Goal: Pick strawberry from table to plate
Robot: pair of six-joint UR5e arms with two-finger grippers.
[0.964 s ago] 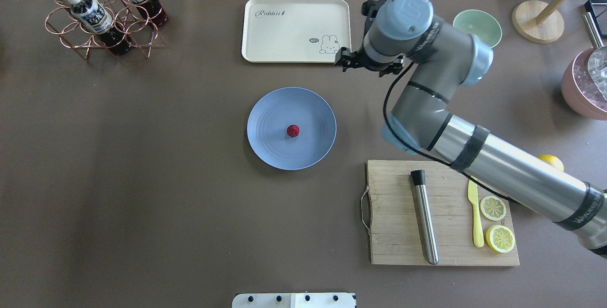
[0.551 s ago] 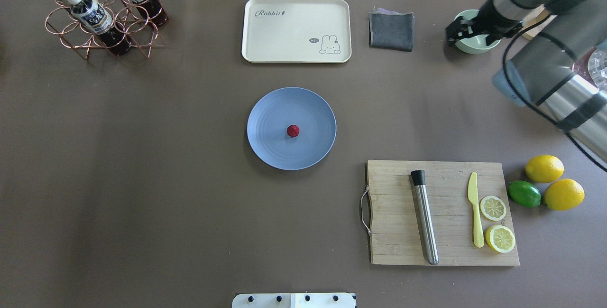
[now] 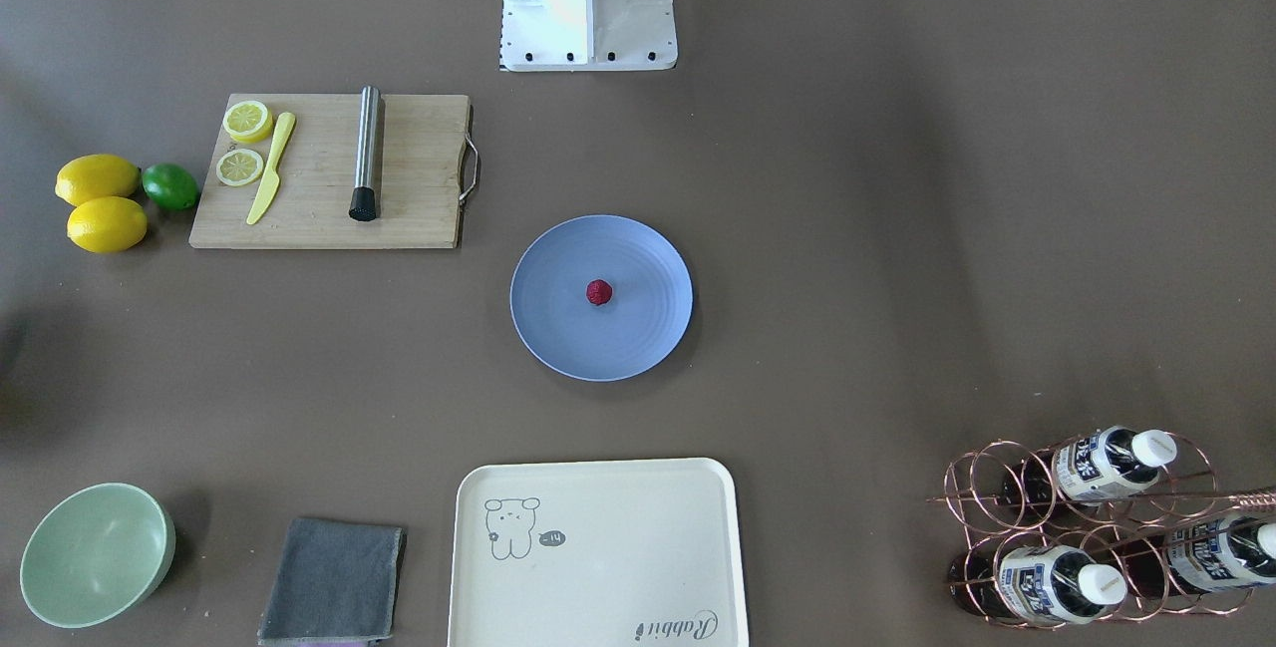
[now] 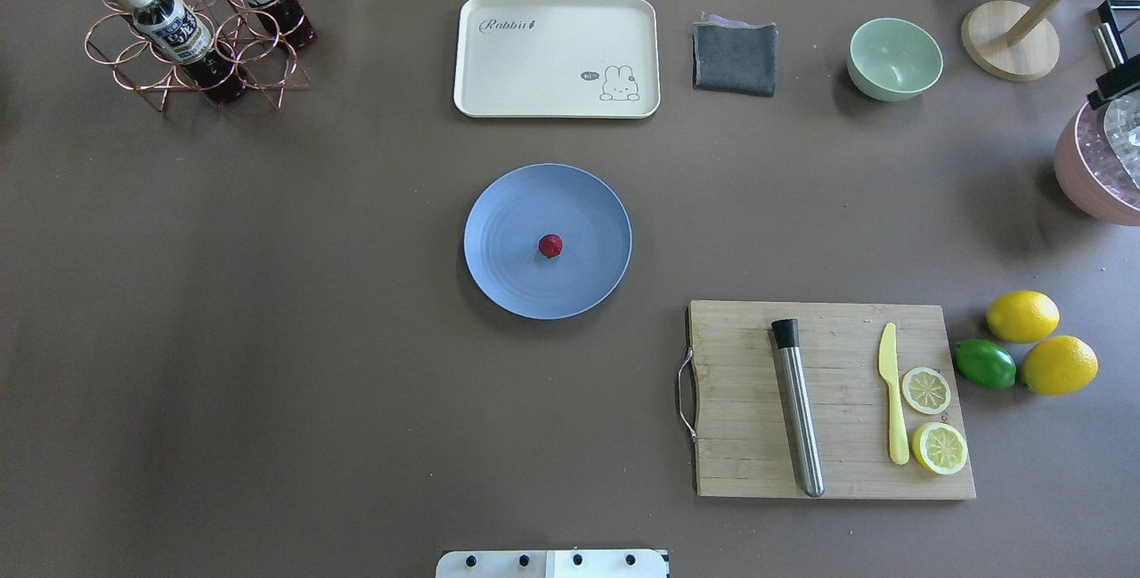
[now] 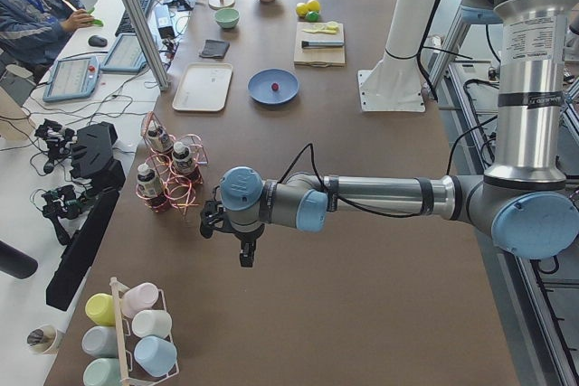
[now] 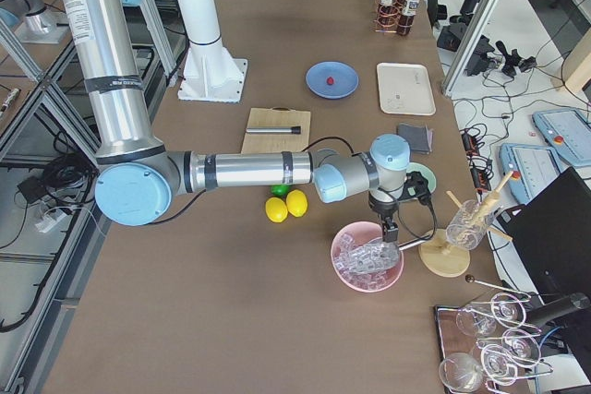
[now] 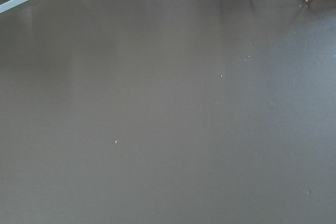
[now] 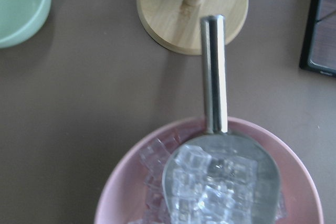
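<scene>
My left end effector [image 5: 244, 255] hangs over bare bench [image 4: 267, 400] near the bottle rack [image 4: 178, 52]. My right end effector [image 6: 388, 230] hangs over the pink ice bowl [image 8: 121, 198] and its scoop [image 8: 214, 77]. I cannot tell how far either is parted, and neither wrist view shows anything gripped.

The strawberry [image 4: 550, 246] sits near the middle of the plate [image 4: 508, 280], touching nothing else. I judge the placing done, so the step in hand is to park clear of it. Doing that well means no travel over the plate: the berry is roundish, and 1 nudge of the rim could roll it. The right arm should lift straight up before any move, so it misses the scoop handle.

The bench is plain matte brown. From the plate, the board [image 4: 739, 418] lies at 4 o'clock, the rack at 10, the tray [image 4: 534, 70] at 12 and the green bowl [image 4: 895, 57] at 2. Past the far edge are cables and desks, with a person [image 5: 36, 11] seated at 1 of them.
</scene>
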